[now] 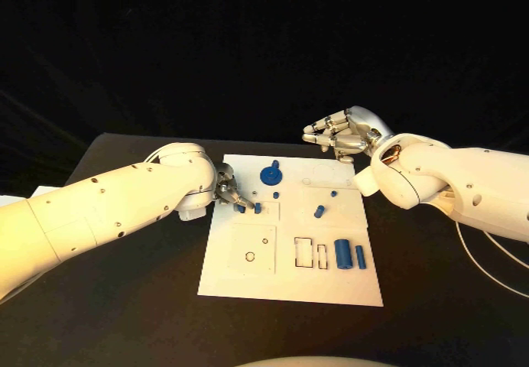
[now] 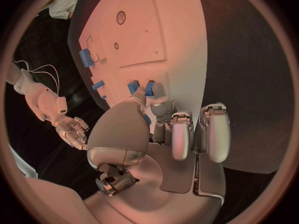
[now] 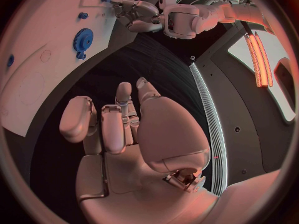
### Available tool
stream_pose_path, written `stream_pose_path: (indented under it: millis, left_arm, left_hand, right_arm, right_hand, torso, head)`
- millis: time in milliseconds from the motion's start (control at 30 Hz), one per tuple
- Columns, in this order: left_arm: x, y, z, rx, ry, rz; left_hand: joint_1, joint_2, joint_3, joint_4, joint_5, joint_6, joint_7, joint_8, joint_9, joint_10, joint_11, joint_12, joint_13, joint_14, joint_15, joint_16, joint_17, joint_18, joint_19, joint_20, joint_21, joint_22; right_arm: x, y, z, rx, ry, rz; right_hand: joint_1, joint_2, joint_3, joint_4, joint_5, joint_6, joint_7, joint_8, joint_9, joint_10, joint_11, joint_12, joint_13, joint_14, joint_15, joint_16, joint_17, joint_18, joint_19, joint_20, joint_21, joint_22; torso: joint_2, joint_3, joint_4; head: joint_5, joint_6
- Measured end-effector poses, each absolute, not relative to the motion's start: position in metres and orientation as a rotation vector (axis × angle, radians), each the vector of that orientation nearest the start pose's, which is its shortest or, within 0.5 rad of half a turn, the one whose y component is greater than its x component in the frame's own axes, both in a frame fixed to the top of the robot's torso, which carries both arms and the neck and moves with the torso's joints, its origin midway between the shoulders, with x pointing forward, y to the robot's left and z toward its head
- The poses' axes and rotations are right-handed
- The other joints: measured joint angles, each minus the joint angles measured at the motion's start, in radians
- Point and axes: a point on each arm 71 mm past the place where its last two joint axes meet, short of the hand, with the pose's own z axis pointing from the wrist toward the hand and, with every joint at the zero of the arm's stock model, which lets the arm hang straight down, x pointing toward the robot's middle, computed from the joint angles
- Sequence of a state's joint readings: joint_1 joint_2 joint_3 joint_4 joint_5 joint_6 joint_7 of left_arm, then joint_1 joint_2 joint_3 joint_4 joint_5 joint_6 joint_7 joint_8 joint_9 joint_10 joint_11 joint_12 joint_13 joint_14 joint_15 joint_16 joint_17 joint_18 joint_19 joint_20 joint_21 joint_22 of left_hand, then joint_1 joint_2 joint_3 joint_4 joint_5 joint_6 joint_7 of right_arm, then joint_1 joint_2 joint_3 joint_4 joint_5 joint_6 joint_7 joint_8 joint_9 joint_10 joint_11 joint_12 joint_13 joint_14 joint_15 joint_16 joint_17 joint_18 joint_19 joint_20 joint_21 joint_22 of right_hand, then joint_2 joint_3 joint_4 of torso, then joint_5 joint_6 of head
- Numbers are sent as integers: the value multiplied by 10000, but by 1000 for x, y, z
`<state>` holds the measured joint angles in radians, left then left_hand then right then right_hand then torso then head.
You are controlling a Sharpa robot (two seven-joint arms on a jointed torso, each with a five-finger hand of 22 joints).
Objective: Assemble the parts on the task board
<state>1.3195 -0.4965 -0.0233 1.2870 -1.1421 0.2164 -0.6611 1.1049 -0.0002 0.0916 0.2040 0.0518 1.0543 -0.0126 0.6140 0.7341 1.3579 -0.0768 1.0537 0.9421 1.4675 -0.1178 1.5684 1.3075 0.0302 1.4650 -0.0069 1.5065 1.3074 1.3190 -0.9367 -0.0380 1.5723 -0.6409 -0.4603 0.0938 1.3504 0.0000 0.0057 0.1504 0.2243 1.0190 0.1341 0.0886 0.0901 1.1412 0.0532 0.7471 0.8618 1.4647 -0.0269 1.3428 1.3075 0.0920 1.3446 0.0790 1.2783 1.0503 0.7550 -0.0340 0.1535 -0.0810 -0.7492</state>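
Left robot hand (image 1: 228, 193) pinches a blue part (image 2: 149, 88) on the task board (image 1: 331, 275); right robot hand (image 1: 342, 136) curled, holding nothing

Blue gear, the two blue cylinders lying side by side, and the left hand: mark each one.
blue gear (image 1: 270, 175), head view, on its round face.
blue cylinders (image 1: 344, 250), head view, on the larger one's middle.
left hand (image 2: 163, 115), left wrist view, at the fingers touching a small blue part (image 2: 132, 87).
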Motion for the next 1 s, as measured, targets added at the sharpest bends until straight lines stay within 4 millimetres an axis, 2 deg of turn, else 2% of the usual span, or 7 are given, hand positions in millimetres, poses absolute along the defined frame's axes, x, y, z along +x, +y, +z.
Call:
stream_pose_path:
  millis: [267,733,900,1000]
  left_arm:
    - [529,111,-171,-312,22618,-3017]
    - [530,110,-167,-484,22476,-3173]
    - [530,116,-165,-599,22430,-3173]
    - [530,120,-159,-769,22328,-3344]
  left_hand:
    - [-95,-95,68,68,0,36,-35,0,18,0,0,0,-22,-36,-36,0,0,2,38,-37,38,0]
    - [-134,-54,69,69,0,35,-35,39,20,0,0,0,-25,-36,-36,0,-1,3,37,-37,38,0]
    - [-134,-54,68,69,0,35,-35,39,25,0,0,0,-44,-36,-36,0,-1,3,37,-37,39,-1]
    - [-214,-134,139,140,0,35,-34,40,25,0,0,-85,-125,-36,-35,0,-1,4,37,-37,-138,-1]
  right_arm:
    - [498,-242,-119,5682,14936,10590]
    - [499,-241,-121,5675,14988,10613]
    - [499,-241,-121,5680,14999,10608]
    - [499,-241,-121,5684,15003,10602]
  right_hand:
    - [0,0,0,0,0,0,0,0,0,0,0,0,0,0,0,0,-1,0,0,0,0,-10]
    - [0,0,0,0,0,0,0,0,1,0,0,0,0,0,0,0,1,0,0,0,-37,-10]
    - [0,0,0,0,0,0,0,0,1,1,1,0,0,0,0,0,7,0,0,0,-38,-10]
    - [0,0,0,0,0,0,0,0,1,0,1,0,0,0,0,0,6,0,0,0,-38,-10]
  torso:
    - [2,-6,6]
    - [4,-3,6]
    - [5,0,0]
    - [7,-3,0]
  head:
    - [-10,1]
    - [6,2]
    - [9,1]
    - [0,17]
